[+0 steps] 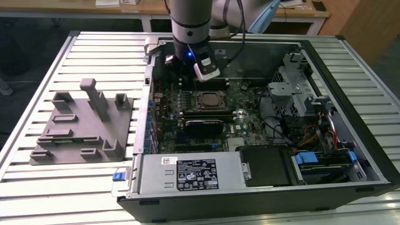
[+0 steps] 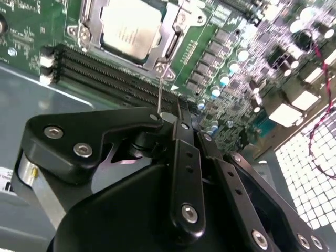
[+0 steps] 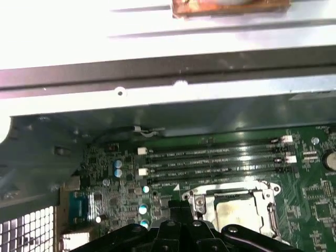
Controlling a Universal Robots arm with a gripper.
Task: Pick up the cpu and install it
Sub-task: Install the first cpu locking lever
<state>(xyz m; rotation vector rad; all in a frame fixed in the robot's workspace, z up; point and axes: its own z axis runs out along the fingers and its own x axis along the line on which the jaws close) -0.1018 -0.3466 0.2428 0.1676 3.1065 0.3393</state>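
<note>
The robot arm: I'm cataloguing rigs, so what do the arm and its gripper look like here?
The arm is a grey cylindrical tube with darker bands, a small blue light near the wrist and a white camera module clipped below it. Black cables trail beside it. The gripper is matte black, built of flat linkage bars joined by silver screws.

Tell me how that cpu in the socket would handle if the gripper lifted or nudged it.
The cpu is a thin flat square, so probably rigid and light. Its smooth metal top looks slippery. Lying inside the socket frame, it likely won't slide sideways, and it cannot roll.
</note>
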